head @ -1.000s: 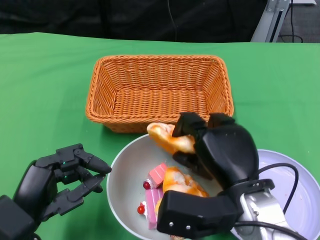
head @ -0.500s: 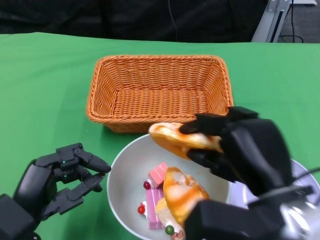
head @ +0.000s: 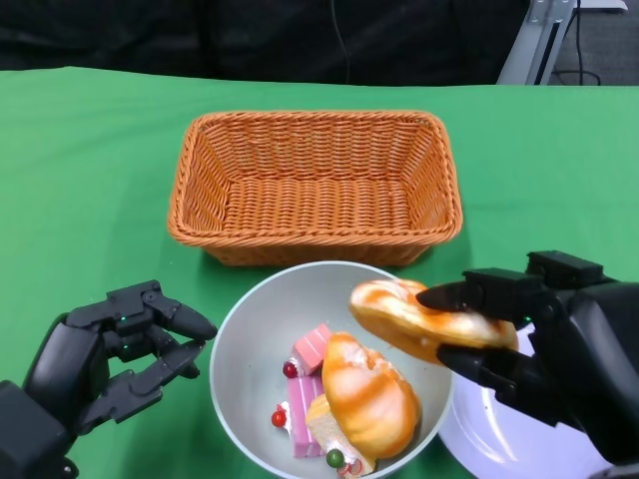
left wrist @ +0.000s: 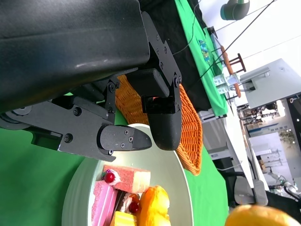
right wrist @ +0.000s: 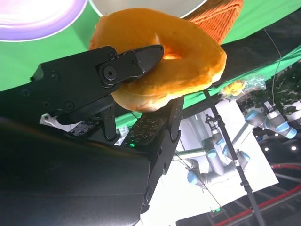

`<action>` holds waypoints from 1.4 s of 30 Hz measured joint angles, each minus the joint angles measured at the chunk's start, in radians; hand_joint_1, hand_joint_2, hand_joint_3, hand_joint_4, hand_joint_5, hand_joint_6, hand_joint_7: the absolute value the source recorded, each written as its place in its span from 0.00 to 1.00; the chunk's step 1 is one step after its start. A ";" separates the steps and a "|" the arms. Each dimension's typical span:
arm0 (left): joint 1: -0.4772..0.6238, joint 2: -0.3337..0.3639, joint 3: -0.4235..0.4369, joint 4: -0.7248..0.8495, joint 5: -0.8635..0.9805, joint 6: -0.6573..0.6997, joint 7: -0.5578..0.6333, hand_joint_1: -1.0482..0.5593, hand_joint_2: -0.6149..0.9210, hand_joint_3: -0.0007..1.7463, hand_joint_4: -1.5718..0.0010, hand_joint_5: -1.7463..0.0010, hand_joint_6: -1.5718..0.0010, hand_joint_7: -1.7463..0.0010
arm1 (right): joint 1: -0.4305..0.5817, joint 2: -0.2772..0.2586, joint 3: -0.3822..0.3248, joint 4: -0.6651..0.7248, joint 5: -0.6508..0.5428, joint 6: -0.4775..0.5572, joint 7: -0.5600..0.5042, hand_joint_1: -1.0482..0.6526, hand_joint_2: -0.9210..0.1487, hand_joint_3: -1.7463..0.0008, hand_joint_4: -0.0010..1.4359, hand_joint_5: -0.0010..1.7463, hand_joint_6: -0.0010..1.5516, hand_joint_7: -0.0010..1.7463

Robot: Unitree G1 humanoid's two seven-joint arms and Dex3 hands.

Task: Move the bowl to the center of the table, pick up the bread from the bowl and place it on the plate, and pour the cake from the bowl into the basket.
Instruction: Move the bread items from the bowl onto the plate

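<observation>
1. Holding one bread piece (head: 424,317), the right robot hand (head: 559,349) pinches it between fingers above and below, over the bowl (head: 250,339) rim, with the plate (head: 499,439) just beneath that hand.
2. Left robot hand (head: 105,359) is empty, fingers nearly closed, just beside the bowl.
3. Second bread (head: 367,394) and cake (head: 312,384) lie in the bowl; basket (head: 315,185) beyond on the tabletop (head: 90,170).
4. Judgement: bread looks light, soft, glazed, possibly slippery; hold across its middle, gently.
</observation>
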 measured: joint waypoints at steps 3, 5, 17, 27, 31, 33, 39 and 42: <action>-0.003 0.003 0.004 0.016 0.000 -0.015 0.000 0.56 1.00 0.17 0.53 0.22 0.49 0.44 | 0.063 -0.028 -0.075 0.000 0.003 -0.030 -0.007 0.49 0.04 0.99 0.59 0.85 0.72 0.27; -0.006 0.004 0.005 0.023 0.000 -0.016 0.000 0.57 1.00 0.17 0.53 0.22 0.49 0.44 | 0.089 -0.037 -0.113 0.008 0.006 -0.051 -0.023 0.50 0.04 0.99 0.59 0.85 0.70 0.31; -0.028 0.008 0.013 0.078 -0.037 -0.039 -0.011 0.57 1.00 0.17 0.52 0.21 0.48 0.44 | 0.123 -0.039 -0.263 0.096 0.066 -0.073 -0.060 0.55 0.05 0.99 0.55 0.89 0.62 0.38; -0.034 0.018 0.021 0.091 -0.037 -0.048 -0.014 0.57 1.00 0.17 0.52 0.21 0.48 0.44 | 0.066 -0.062 -0.280 0.338 -0.003 -0.120 -0.242 0.56 0.05 0.99 0.54 0.90 0.64 0.38; -0.037 0.020 0.022 0.096 -0.037 -0.055 -0.018 0.57 1.00 0.17 0.51 0.21 0.48 0.43 | 0.017 -0.091 -0.271 0.500 -0.034 -0.147 -0.336 0.54 0.05 0.99 0.51 0.92 0.65 0.39; -0.037 0.020 0.023 0.096 -0.037 -0.055 -0.018 0.57 1.00 0.16 0.52 0.21 0.48 0.43 | -0.013 -0.099 -0.263 0.579 -0.035 -0.168 -0.380 0.53 0.03 0.99 0.47 0.98 0.54 0.62; -0.037 0.018 0.019 0.096 -0.036 -0.061 -0.018 0.58 1.00 0.17 0.51 0.21 0.48 0.44 | -0.101 -0.118 -0.213 0.817 -0.043 -0.230 -0.534 0.50 0.02 0.99 0.48 1.00 0.46 0.77; -0.036 0.016 0.016 0.096 -0.036 -0.062 -0.018 0.56 1.00 0.16 0.52 0.22 0.48 0.44 | -0.136 -0.132 -0.182 0.904 -0.054 -0.229 -0.569 0.50 0.01 0.99 0.47 0.98 0.49 0.65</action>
